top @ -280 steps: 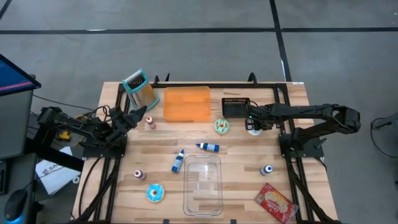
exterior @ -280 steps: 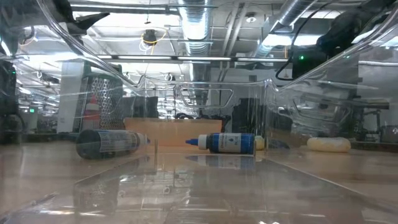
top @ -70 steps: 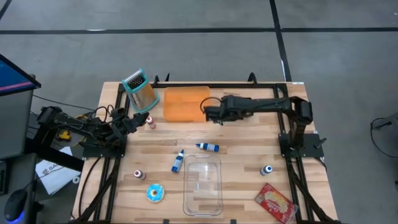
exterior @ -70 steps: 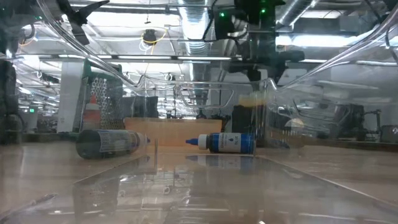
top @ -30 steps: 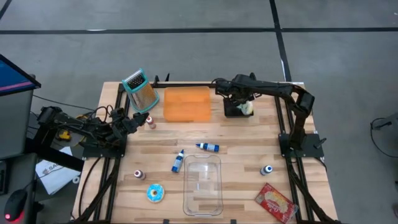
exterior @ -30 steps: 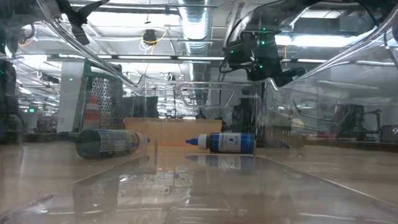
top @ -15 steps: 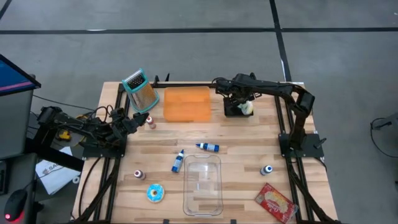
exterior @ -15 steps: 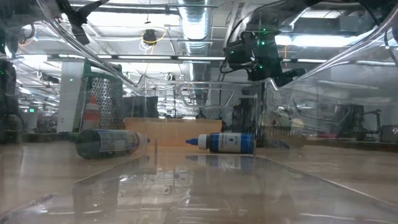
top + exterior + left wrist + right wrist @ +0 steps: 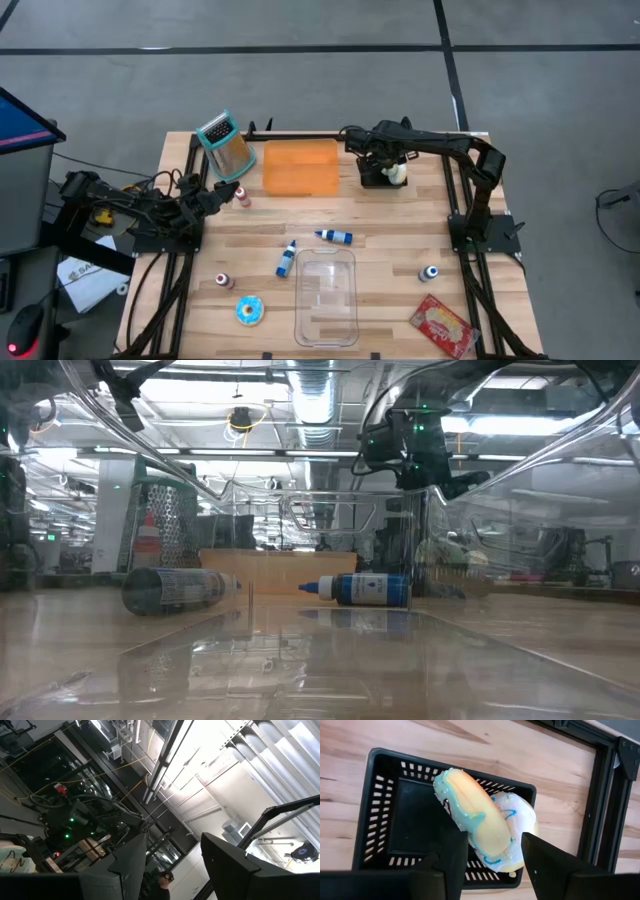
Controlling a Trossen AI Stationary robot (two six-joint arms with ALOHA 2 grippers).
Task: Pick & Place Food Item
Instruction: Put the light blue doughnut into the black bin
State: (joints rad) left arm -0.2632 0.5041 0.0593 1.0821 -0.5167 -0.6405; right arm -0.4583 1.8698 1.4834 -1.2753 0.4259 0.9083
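Observation:
A black basket point(image 9: 380, 820) stands at the far right of the table point(image 9: 400, 250). Two doughnuts are in it. One with teal icing point(image 9: 470, 815) stands tilted on its edge and leans on one with white icing and blue stripes point(image 9: 520, 820), which lies against the basket's wall. My right gripper point(image 9: 490, 840) hovers open above the basket point(image 9: 372, 178), pointing steeply down, with its fingers on either side of the teal doughnut's near end as seen from the wrist. My left gripper point(image 9: 172, 865) waits open at the table's left edge point(image 9: 215, 192), pointing up into the room.
An orange board point(image 9: 300, 165) lies left of the basket, with a grater point(image 9: 225, 145) to its left. Two blue bottles point(image 9: 335, 236) point(image 9: 287, 258) and a clear container point(image 9: 325, 295) are mid-table. A blue-iced doughnut point(image 9: 249, 310) lies near left, a red packet point(image 9: 443, 325) near right.

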